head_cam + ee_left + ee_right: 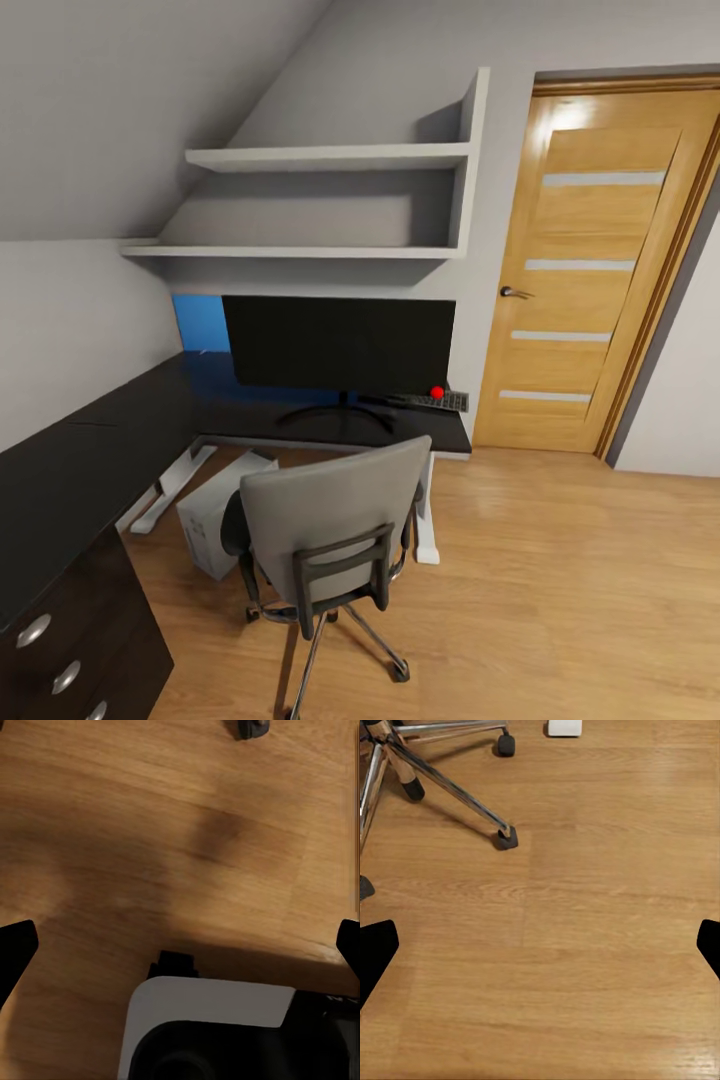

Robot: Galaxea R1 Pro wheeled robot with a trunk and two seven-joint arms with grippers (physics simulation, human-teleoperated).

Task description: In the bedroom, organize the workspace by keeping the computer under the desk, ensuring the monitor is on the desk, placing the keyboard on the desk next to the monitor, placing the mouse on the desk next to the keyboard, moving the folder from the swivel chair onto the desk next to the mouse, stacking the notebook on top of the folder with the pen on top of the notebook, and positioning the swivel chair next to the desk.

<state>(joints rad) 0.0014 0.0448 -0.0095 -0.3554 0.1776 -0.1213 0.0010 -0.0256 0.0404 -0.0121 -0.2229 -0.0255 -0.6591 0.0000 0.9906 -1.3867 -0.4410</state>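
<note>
Counter (pixel 70 470): L-shaped, black top, running along the left wall and across the far wall; dark drawer unit with half-moon silver handles at the near left, white leg at the far right end.
Door (pixel 590 270): light wood with pale horizontal strips, far right, shut.
Shelves (pixel 330 157): two white boards on the far wall above the counter.
Monitor (pixel 338 342): wide black screen, upright on the far run of the counter, red dot at its lower right corner.
Swivel chair (pixel 335 520): grey back turned toward the camera, standing on the wooden floor (pixel 560 600) just in front of the counter; chrome legs and castors also show in the right wrist view (pixel 450 787).
Computer (pixel 215 515): pale tower on the floor under the counter, left of the chair.
Keyboard (pixel 435 400): black, on the counter, partly behind the monitor's right lower corner.
Blue rectangle (pixel 200 322): behind the monitor's left edge; what it is cannot be told.
Left gripper (pixel 180 945): fingers spread wide, nothing between, above the floor.
Right gripper (pixel 540 945): fingers spread wide, nothing between, above the floor.
</note>
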